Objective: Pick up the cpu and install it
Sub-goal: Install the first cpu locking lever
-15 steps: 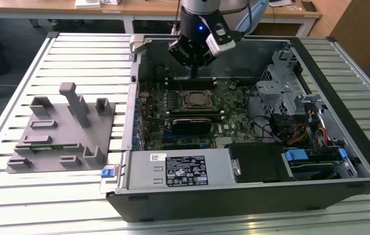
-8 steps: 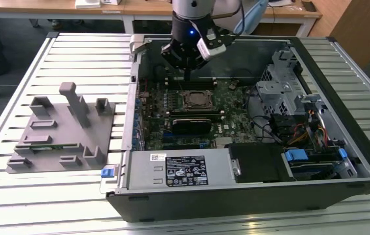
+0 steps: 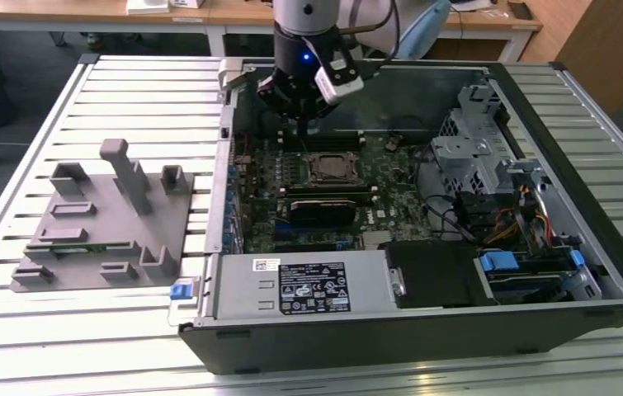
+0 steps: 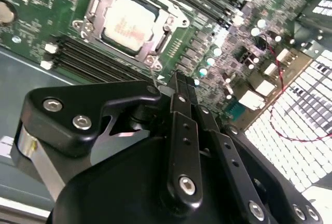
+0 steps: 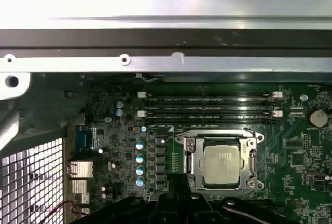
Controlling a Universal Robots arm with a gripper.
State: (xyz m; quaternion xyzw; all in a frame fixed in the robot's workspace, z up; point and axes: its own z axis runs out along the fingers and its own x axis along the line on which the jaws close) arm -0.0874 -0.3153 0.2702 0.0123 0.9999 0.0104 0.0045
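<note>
Pincer point(image 4: 179, 81): mine, fingers together, holding nothing, hovering over the board point(image 5: 295, 156).
Chip point(image 5: 222, 165): already sat in its socket point(image 5: 194, 154).
Tip: I'd check it lay flat.

Cpu seated in its motherboard socket

The pale silver cpu point(image 5: 223, 165) lies flat inside the metal socket frame point(image 5: 251, 154) on the green motherboard point(image 5: 295, 162). Beside the socket run long memory slots point(image 5: 207, 106), with a row of blue-topped capacitors point(image 5: 139, 164) nearby and the case's metal wall point(image 5: 155, 64) beyond.
</note>
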